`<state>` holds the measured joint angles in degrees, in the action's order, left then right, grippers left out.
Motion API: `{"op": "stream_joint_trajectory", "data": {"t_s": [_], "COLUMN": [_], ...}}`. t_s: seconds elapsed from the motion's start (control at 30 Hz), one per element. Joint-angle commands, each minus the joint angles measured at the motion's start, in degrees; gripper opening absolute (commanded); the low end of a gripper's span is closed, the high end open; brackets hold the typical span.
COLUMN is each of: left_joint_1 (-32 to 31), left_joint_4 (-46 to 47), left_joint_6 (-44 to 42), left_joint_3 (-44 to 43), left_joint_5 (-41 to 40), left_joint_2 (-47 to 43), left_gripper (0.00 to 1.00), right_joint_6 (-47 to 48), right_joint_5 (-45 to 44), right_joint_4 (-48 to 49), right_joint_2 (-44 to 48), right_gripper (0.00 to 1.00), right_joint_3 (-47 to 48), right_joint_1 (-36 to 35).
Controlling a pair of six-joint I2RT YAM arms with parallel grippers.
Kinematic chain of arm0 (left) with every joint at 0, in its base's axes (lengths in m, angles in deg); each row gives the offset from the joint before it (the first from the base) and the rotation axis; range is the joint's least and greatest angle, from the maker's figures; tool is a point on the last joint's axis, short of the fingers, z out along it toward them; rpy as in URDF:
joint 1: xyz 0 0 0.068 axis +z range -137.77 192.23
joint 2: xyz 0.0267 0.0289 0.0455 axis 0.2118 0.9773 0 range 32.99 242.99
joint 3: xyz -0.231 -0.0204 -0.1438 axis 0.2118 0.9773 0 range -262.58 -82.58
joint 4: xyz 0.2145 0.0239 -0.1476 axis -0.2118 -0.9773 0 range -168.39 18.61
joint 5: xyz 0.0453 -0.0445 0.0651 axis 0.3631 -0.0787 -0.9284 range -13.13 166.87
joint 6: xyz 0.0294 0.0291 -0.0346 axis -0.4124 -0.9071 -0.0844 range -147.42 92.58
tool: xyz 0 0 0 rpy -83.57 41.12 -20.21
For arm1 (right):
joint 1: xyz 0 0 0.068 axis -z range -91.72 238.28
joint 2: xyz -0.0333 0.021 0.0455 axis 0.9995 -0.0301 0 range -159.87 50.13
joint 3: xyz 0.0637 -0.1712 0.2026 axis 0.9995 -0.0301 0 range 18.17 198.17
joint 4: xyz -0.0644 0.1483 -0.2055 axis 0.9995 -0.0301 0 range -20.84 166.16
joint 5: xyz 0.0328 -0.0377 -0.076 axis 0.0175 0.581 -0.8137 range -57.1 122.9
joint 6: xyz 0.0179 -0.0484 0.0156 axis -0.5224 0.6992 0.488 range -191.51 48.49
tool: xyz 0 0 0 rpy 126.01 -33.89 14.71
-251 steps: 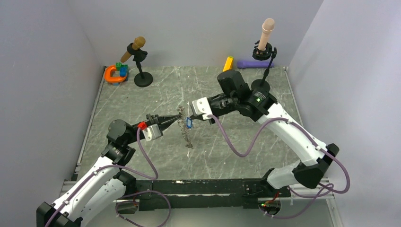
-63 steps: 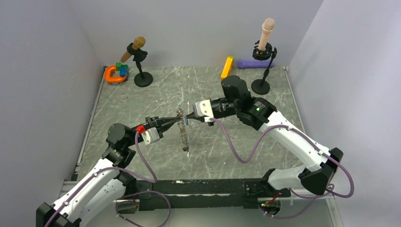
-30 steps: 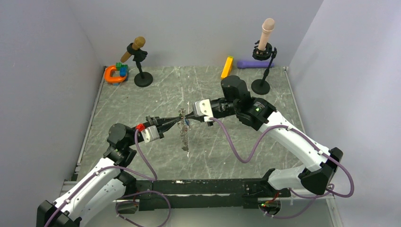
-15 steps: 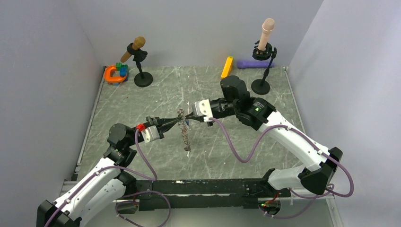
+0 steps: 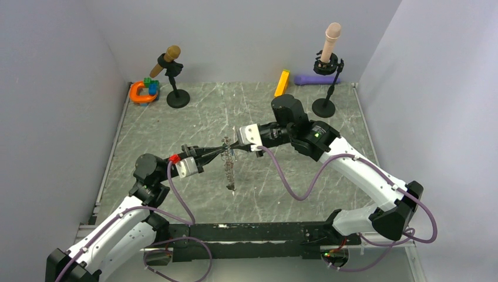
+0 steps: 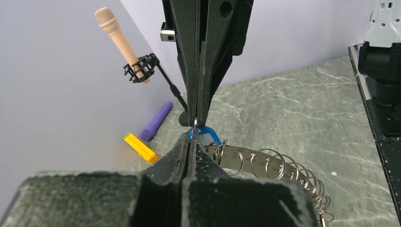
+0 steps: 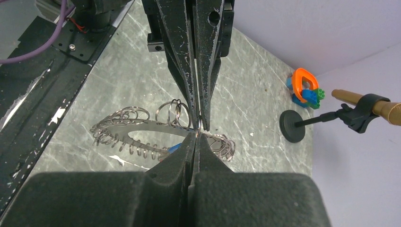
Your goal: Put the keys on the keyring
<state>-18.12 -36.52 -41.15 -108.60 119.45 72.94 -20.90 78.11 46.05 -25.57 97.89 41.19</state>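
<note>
Closing in since the earlier view, the right hand [image 5: 232, 147] is now meeting the left hand [image 5: 223, 151] tip to tip, both pressed together. The right is pinching the blue key [image 6: 204, 137] and the left is pinching the keyring [image 5: 229, 170], which is hanging steadied above the worktop [image 5: 194, 123], seemingly so a loop is facing the key.

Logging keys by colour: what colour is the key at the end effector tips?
The key is blue; clearest in left wrist view.
</note>
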Motion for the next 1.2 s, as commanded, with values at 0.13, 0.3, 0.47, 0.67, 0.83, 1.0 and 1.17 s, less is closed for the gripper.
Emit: {"op": "stream_joint_trajectory", "data": {"t_s": [0.13, 0.3, 0.47, 0.67, 0.83, 1.0, 1.17], "left_joint_1": [-0.2, -0.2, -0.1, -0.1, -0.1, 0.3, 0.8], "left_joint_4": [4.7, 0.8, -4.0, -6.5, -7.7, -7.9, -7.2], "left_joint_6": [0.6, 0.9, 1.0, 1.8, 2.2, 3.3, 4.4], "left_joint_3": [-1.5, -3.5, -5.9, -7.4, -8.2, -8.5, -8.6], "left_joint_5": [1.4, 0.7, -0.2, -0.5, -1.1, -1.3, -1.2], "left_joint_2": [-0.9, 0.0, 0.9, 1.8, 2.3, 2.6, 2.6], "left_gripper": [0.0, 0.0, 0.0, 0.0, 0.0, 0.0, 0.0], "right_joint_6": [1.3, 4.3, 7.1, 10.4, 11.4, 12.0, 12.1], "right_joint_5": [-0.9, -0.7, -0.4, -0.7, -1.7, -2.7, -3.2], "right_joint_4": [-0.3, -1.7, -3.1, -4.5, -4.6, -5.0, -5.0], "right_joint_2": [0.2, 0.2, 0.5, 0.7, 0.8, 1.1, 1.4], "right_gripper": [0.0, 0.0, 0.0, 0.0, 0.0, 0.0, 0.0], "right_joint_3": [0.6, 0.7, 0.8, 0.4, 0.3, -0.1, -0.6], "right_joint_1": [-0.3, -0.3, -0.4, -0.6, -1.0, -1.2, -1.1]}}
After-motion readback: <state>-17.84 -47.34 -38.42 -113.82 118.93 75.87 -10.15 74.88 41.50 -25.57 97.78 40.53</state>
